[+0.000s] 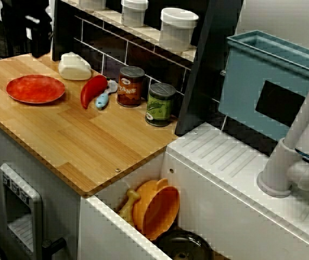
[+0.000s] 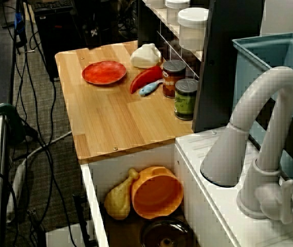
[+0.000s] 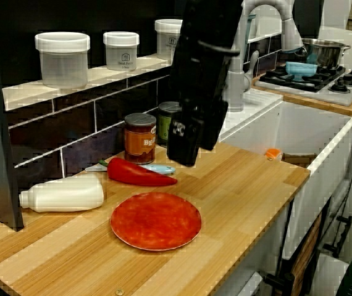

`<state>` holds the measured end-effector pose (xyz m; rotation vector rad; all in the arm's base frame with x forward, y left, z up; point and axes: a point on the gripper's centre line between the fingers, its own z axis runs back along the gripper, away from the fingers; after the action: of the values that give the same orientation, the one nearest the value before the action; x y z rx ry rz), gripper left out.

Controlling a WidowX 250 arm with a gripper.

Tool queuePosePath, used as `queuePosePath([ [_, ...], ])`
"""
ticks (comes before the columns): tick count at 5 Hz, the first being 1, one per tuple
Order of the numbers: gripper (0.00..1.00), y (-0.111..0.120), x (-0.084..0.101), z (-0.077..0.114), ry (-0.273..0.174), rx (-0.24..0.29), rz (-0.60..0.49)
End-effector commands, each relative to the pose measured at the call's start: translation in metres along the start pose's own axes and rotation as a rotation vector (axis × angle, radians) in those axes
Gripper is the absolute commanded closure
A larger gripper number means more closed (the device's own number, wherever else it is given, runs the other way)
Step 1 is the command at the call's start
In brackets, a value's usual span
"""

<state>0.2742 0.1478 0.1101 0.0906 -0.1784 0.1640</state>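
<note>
Red plate (image 3: pixel 155 220), round, flat and a mottled orange-red with nothing on it, lies on the wooden counter (image 3: pixel 250 185) near the front edge in the low view across the counter. Behind it lie a red pepper (image 3: pixel 140 174) and a white bottle (image 3: pixel 65 193) on its side, both close to the plate but not touching it. A red can (image 3: pixel 140 137) stands upright by the tiled wall. The black arm drops in from the top of this view, leaning down and to the left. The gripper (image 3: pixel 184 155) hangs in the air above the counter and touches nothing. Its fingers make one dark block, so I cannot tell whether the claw is wide or narrow.

From the view above the sink, the plate (image 1: pixel 35 89) sits toward the far end of the counter, with the pepper to its right. The arm is only a dark shape past the counter's far corner. An orange bowl (image 1: pixel 157 208) rests down in the sink.

From the view behind the faucet (image 2: pixel 264 139), the plate (image 2: pixel 104 72) lies near the counter's far end, just below the dark arm. The claw's opening is hidden here as well.
</note>
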Motion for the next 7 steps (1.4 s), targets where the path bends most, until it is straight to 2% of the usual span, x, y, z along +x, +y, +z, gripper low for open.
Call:
queuePosePath([
  [1, 0.00, 0.006, 0.011, -0.017, 0.005, -0.001, -0.001],
  [2, 0.00, 0.018, 0.023, -0.026, -0.001, 0.027, 0.002],
  [3, 0.00, 0.039, 0.037, -0.031, -0.034, 0.023, 0.022],
  [4, 0.00, 0.058, 0.049, -0.043, -0.065, 0.070, 0.048],
  [5, 0.00, 0.074, 0.050, -0.061, -0.080, 0.119, 0.041],
  [7, 0.00, 0.084, 0.045, -0.077, -0.067, 0.160, 0.006],
])
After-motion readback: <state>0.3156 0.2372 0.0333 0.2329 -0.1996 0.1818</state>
